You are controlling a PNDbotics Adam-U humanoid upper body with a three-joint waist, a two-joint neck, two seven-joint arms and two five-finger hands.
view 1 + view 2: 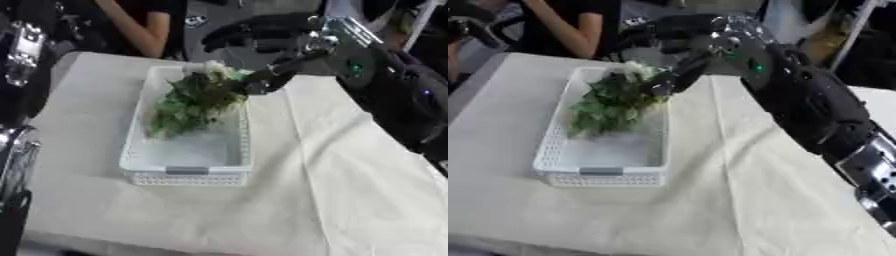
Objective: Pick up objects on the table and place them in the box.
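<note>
A pale cloth (pixel 350 190) covers the table. On it stands a white basket (pixel 185 170), long axis running away from the robot. A leafy green bunch (pixel 191 102) lies lengthwise in its far half, its top end next to the open right hand (pixel 255 82); the blurred fingers merge into leaves.

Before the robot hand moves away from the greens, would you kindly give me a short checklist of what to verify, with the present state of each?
1. Leafy green bunch is over the white basket, not the cloth: ok.
2. Right robot hand is at the bunch's upper right end: ok; whether its fingers are curled round it: no, they are spread.
3. Bunch has settled on the basket floor: cannot tell; it seems to lean against the far wall.
4. Near half of the basket floor is free: ok.
5. Basket sits flat on the tablecloth: ok.
6. Left robot hand is away from the basket: ok.
</note>
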